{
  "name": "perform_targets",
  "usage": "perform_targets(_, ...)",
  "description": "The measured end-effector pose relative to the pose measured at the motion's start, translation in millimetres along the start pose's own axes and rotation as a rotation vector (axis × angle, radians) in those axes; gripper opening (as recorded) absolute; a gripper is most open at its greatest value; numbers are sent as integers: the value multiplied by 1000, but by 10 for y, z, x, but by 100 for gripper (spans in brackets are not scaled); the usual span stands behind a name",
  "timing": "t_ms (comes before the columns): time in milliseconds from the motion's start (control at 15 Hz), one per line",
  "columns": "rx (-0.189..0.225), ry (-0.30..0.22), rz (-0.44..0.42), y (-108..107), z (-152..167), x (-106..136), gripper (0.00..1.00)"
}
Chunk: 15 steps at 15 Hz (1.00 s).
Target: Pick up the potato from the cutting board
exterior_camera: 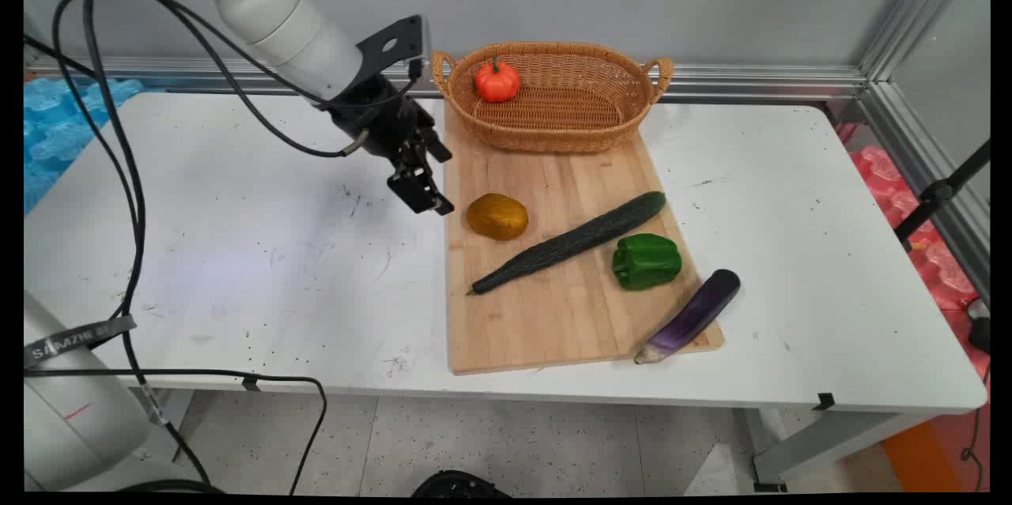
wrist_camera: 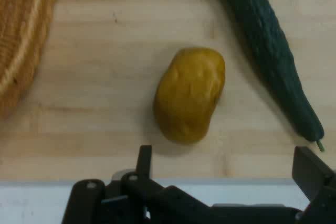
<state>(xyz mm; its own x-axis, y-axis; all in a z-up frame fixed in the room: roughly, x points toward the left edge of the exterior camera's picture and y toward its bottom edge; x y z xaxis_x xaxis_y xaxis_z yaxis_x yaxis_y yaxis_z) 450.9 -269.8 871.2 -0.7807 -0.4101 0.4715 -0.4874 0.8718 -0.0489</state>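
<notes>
Five vegetables on the white table (exterior_camera: 237, 268), four of them on a wooden cutting board (exterior_camera: 545, 315), one in the wicker basket (exterior_camera: 553, 98) at the board's far end.

Gripper (exterior_camera: 424, 193) hangs above the board's left edge, tilted toward the board, holding nothing. Fingers spread apart — in the hand view the two tips (wrist_camera: 144, 157) rise well apart from the bottom edge, with table edge and board between them.

Nearest thing: the potato (exterior_camera: 497, 216), yellow-brown, lying on the board just to the right of the gripper. In the hand view the potato (wrist_camera: 190, 94) sits just ahead of the open fingers, not touched, closer to the left fingertip than the right.

Beyond the potato a long dark cucumber (exterior_camera: 571, 241) runs diagonally across the board; its thin end shows near the right finger in the hand view. A green bell pepper (exterior_camera: 647, 261) lies near it on the right. A purple eggplant (exterior_camera: 689, 316) lies over the board's near right corner — partly off it. A small orange pumpkin (exterior_camera: 496, 81) rests inside the basket, left side.
</notes>
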Motion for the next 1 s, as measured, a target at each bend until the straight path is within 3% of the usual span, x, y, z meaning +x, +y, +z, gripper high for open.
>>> perform_targets(467,8,4,91,-62,40,160,100)
perform_targets(1000,18,-29,177,-135,209,102,100)
